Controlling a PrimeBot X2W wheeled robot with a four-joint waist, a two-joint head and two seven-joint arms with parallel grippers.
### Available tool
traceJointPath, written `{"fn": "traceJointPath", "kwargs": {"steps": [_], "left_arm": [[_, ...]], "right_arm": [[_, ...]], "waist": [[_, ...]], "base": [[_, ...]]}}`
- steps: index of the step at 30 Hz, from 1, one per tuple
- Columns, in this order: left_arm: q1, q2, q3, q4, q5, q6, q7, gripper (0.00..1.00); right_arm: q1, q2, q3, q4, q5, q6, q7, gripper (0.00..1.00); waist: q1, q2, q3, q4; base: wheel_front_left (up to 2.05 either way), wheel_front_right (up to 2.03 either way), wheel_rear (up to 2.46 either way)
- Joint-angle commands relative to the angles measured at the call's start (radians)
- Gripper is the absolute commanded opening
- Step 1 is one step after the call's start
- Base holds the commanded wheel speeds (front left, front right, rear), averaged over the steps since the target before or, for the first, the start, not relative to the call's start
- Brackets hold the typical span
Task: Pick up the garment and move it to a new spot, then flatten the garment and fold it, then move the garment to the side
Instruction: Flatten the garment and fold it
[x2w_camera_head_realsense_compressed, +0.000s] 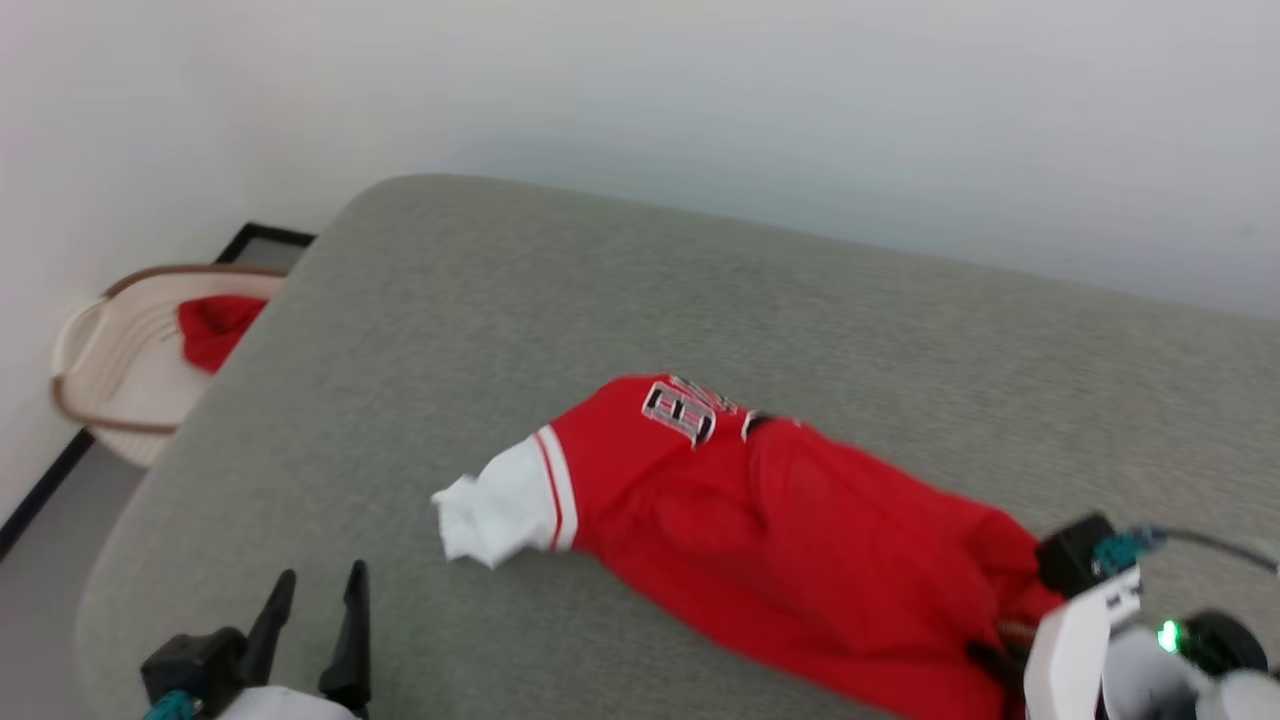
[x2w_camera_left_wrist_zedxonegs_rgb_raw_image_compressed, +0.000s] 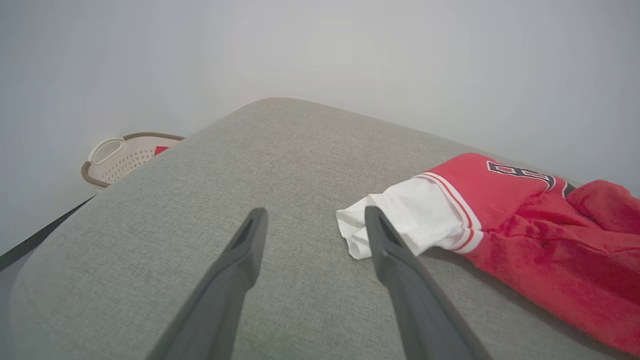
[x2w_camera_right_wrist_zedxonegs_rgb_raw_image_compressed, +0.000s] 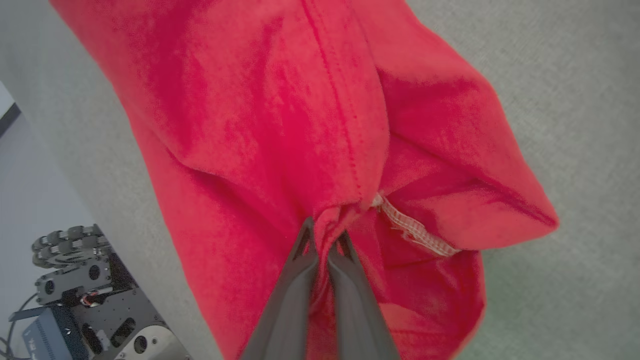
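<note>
Pickup is the step in hand: the right gripper (x2w_camera_right_wrist_zedxonegs_rgb_raw_image_compressed: 325, 235) holds its fingers pinched shut on a red fold of the garment (x2w_camera_head_realsense_compressed: 780, 540), which lies bunched at the near right of the grey padded surface (x2w_camera_head_realsense_compressed: 500, 320). Its white sleeve (x2w_camera_head_realsense_compressed: 500, 510) points towards the left gripper (x2w_camera_head_realsense_compressed: 318, 590), whose fingers stand spread and empty. Next, I judge, comes a release of the red fold. Open room lies left and beyond. The near edge is close, and a basket (x2w_camera_head_realsense_compressed: 110, 350) sits past the left corner.
</note>
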Motion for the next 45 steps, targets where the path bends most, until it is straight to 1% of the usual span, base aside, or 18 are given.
{"fn": "traceJointPath", "kwargs": {"steps": [1, 7, 11, 14, 15, 16, 17, 18, 19, 26, 32, 36, 39, 40, 45], "left_arm": [[0.013, 0.004, 0.009, -0.007, -0.002, 0.004, -0.003, 1.0], [0.04, 0.014, 0.037, -0.03, -0.007, 0.01, -0.003, 1.0], [0.047, 0.012, 0.044, -0.038, -0.007, 0.01, -0.002, 1.0], [0.043, 0.01, 0.046, -0.041, -0.004, 0.01, -0.002, 1.0], [0.042, 0.01, 0.047, -0.04, -0.003, 0.01, -0.002, 1.0], [0.04, 0.01, 0.046, -0.038, -0.001, 0.009, -0.002, 1.0], [0.038, 0.011, 0.044, -0.035, 0.001, 0.009, -0.002, 1.0], [0.036, 0.012, 0.042, -0.033, 0.002, 0.008, -0.002, 1.0], [0.033, 0.013, 0.042, -0.032, 0.002, 0.008, -0.002, 1.0], [0.009, 0.023, 0.04, -0.037, 0.009, 0.004, -0.002, 1.0], [-0.005, 0.046, 0.036, -0.064, 0.013, 0.0, 0.013, 1.0], [-0.015, 0.066, 0.03, -0.102, 0.008, -0.01, 0.044, 1.0], [-0.035, 0.087, 0.022, -0.141, -0.009, -0.024, 0.094, 1.0], [-0.05, 0.106, 0.014, -0.171, -0.019, -0.035, 0.146, 1.0], [-0.107, 0.156, -0.01, -0.252, -0.065, -0.058, 0.301, 1.0]], "right_arm": [[0.037, -0.002, -0.012, -0.021, -0.001, 0.0, 0.01, 0.0], [0.19, 0.018, -0.085, -0.11, -0.019, 0.0, 0.047, 0.0], [0.259, 0.039, -0.121, -0.13, -0.048, 0.0, 0.058, 0.0], [0.281, 0.056, -0.135, -0.127, -0.071, 0.0, 0.052, 0.0], [0.282, 0.063, -0.138, -0.122, -0.076, 0.0, 0.046, 0.15], [0.283, 0.065, -0.137, -0.114, -0.085, 0.0, 0.041, 0.19], [0.28, 0.067, -0.135, -0.105, -0.091, 0.0, 0.037, 0.36], [0.272, 0.074, -0.136, -0.1, -0.095, 0.0, 0.025, 0.91], [0.262, 0.084, -0.141, -0.094, -0.1, 0.0, 0.015, 1.0], [0.215, 0.101, -0.145, -0.08, -0.119, 0.0, -0.025, 1.0], [0.193, 0.096, -0.165, -0.117, -0.123, 0.0, -0.057, 1.0], [0.187, 0.1, -0.194, -0.149, -0.134, 0.0, -0.095, 1.0], [0.183, 0.11, -0.221, -0.167, -0.145, 0.0, -0.128, 1.0], [0.183, 0.118, -0.241, -0.171, -0.153, 0.0, -0.151, 1.0], [0.169, 0.134, -0.277, -0.162, -0.17, 0.0, -0.205, 1.0]], "waist": [[0.0, 0.0, -0.022, -0.054], [0.0, 0.0, -0.018, -0.109], [0.0, 0.0, -0.012, -0.131], [0.0, 0.0, -0.007, -0.14], [0.0, 0.0, -0.006, -0.142], [0.0, 0.0, -0.005, -0.144], [0.0, 0.0, -0.004, -0.145], [0.0, 0.0, -0.002, -0.146], [0.0, 0.0, 0.001, -0.147], [0.0, 0.0, 0.017, -0.146], [0.0, 0.0, 0.031, -0.162], [0.0, 0.0, 0.039, -0.181], [0.0, 0.0, 0.046, -0.196], [0.0, 0.0, 0.051, -0.206], [0.0, 0.0, 0.066, -0.235]], "base": [[0.0, 0.0, 0.0], [0.0, 0.0, 0.0], [0.0, 0.0, 0.0], [0.0, 0.0, 0.0], [0.0, 0.0, 0.0], [0.0, 0.0, 0.0], [0.0, 0.0, 0.0], [0.0, 0.0, 0.0], [0.0, 0.0, 0.0], [0.0, 0.0, 0.0], [0.0, 0.0, 0.0], [0.0, 0.0, 0.0], [0.0, 0.0, 0.0], [0.0, 0.0, 0.0], [0.0, 0.0, 0.0]]}}
